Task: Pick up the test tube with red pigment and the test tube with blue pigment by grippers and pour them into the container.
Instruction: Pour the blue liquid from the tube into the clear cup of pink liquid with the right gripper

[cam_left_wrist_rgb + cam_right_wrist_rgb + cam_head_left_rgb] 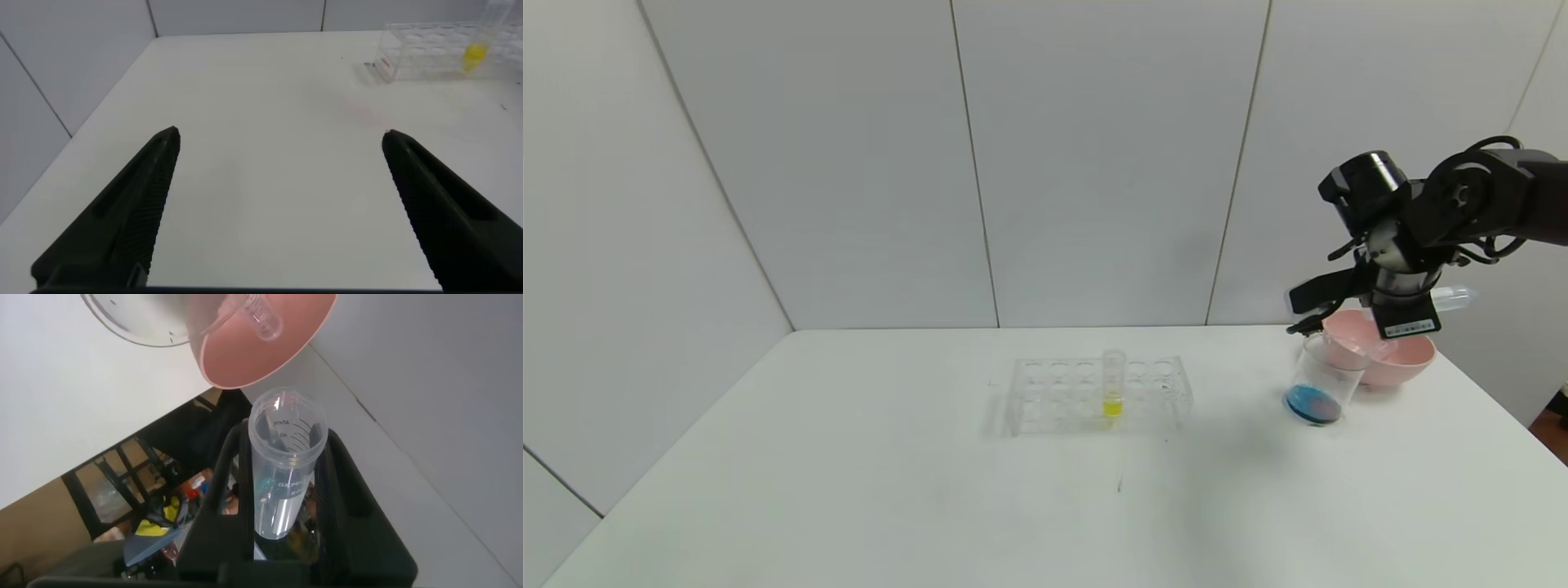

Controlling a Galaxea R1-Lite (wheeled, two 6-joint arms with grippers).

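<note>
The left claw hangs released, its fingers spread wide, low over bare desk on the robot's left and out of the head view, so it looks parked. At mid-desk stands the clear rack, holding only a tube of yellow liquid, which is not part of this job. Further right the container sits just in front of the pink bowl, and a pool of blue with a darker reddish patch lies at its bottom, so both pours appear to be done. The right claw hovers above the bowl and container, clenched on a clear tube that lies roughly level and looks drained. A faint bluish trace suggests it is the test tube with blue pigment, though I cannot be sure from here. A second tube already lies in the bowl, probably the emptied red one. The step in hand seems to be discarding the spent tube. The next move calls for lowering it over the bowl and letting go without knocking the container beside it. The bowl stands near the desk's right edge, so room is tight there, while the middle and left are open.
</note>
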